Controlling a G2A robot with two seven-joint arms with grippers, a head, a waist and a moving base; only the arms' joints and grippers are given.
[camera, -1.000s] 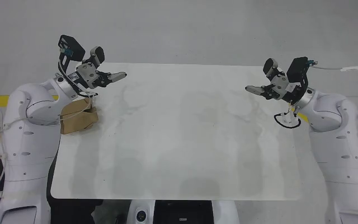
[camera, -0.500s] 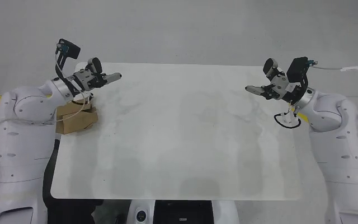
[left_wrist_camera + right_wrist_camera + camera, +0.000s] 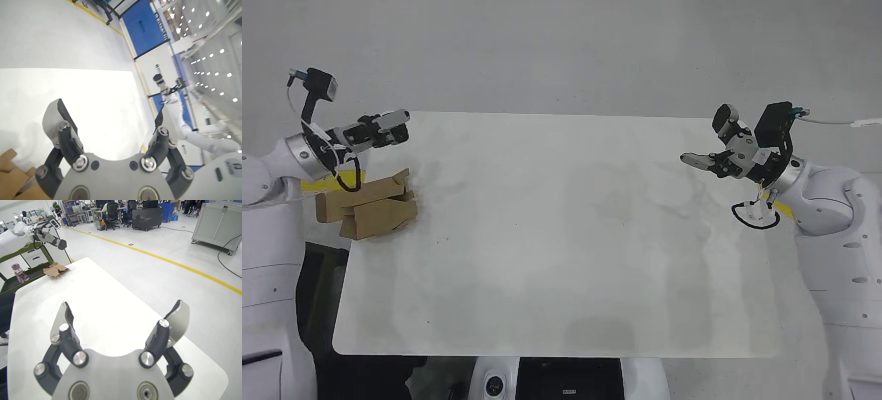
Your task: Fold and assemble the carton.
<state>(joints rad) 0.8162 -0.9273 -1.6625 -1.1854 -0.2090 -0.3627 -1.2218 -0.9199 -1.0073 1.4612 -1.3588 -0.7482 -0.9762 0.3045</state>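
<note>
The carton [image 3: 367, 207] is brown and flat, with its flaps spread and not yet folded up; it lies across the left edge of the table [image 3: 572, 260], toward the far corner, one part on the white top and the other part past the edge. In the right wrist view we see the carton [image 3: 55, 269] at the far side of the table [image 3: 98, 294], low and open, with nothing standing on it; in the left wrist view a brown piece of the carton [image 3: 11, 167] shows just beside the gripper's base.

The left gripper [image 3: 400, 119] hangs near the far left corner of the table, apart from the carton and not touching it; its fingers stand wide apart with nothing between them, as the left wrist view shows [image 3: 111, 113]; from the right wrist view we see this gripper [image 3: 60, 244] raised above the carton.

The right gripper [image 3: 688, 158] is at the right side of the table, toward the far edge, well apart from the carton; its fingers are also spread and hold nothing [image 3: 122, 311].

Beside the table's left side stands a green cart [image 3: 28, 275] with a pink bottle [image 3: 18, 273] on it; a yellow line [image 3: 160, 258] runs over the floor behind.
</note>
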